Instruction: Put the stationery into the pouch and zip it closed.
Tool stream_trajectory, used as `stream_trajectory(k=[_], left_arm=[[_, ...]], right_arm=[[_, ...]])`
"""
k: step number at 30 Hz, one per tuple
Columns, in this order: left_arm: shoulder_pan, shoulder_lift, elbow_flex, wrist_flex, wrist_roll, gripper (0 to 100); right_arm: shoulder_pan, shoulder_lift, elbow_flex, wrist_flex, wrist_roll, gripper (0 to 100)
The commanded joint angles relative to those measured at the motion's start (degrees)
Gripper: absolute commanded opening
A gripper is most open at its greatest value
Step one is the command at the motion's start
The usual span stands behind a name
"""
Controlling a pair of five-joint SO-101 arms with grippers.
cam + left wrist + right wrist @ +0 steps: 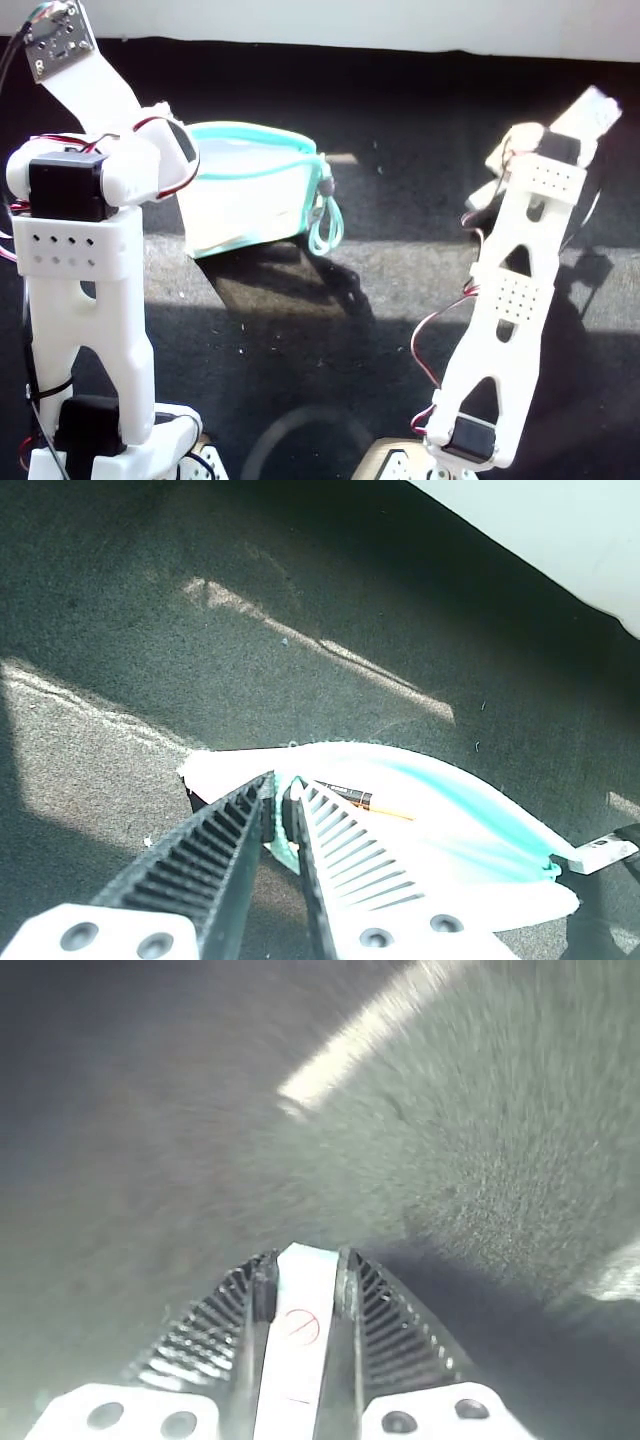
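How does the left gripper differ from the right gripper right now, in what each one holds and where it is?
The left gripper is shut on the teal rim of the pouch; the right gripper is shut on a flat white piece. The left gripper sits at the pouch, while the right gripper hangs over the dark mat, apart from it. Both are clamped on something.

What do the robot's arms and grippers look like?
The left arm and right arm are white plastic links with cut-out openings and grids of small holes, black motors at the joints and red, black and white cables. The left gripper has one black and one white ribbed finger; the right gripper is ribbed too.
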Motion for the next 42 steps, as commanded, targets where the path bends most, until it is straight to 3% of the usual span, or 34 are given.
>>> stream_trajectory(k=[1, 4, 9, 17, 24, 30, 35, 42], left_arm=[[0.3, 0.0, 0.3, -0.4, -0.5, 1], [0.3, 0.0, 0.3, -0.6, -0.5, 1], [0.5, 0.0, 0.4, -0.8, -0.5, 1], [2.5, 0.0, 3.4, -0.7, -0.5, 1], [7.7, -0.1, 3.6, -0.8, -0.5, 1], [7.8, -0.4, 3.6, -0.9, -0.5, 1], [7.9, -0.4, 3.6, -2.3, -0.5, 1], [7.6, -0.3, 1.4, -4.8, -0.4, 1]], right_arm=[[-2.0, -13.1, -7.5, 4.2, 6.2, 0.5], [-3.7, -21.1, -7.3, 5.2, 10.4, 0.5], [-8.6, -35.0, -7.3, 5.1, 10.6, 0.5], [-25.0, -51.3, -7.2, 4.6, 10.7, 0.5], [-36.8, -51.7, -7.2, -4.2, 18.1, 0.5], [-45.3, -51.5, -7.0, -5.3, 19.5, 0.5], [-48.6, -46.4, -5.1, -5.1, 25.0, 0.5], [-51.2, -41.5, -7.2, -4.0, 25.2, 0.5]])
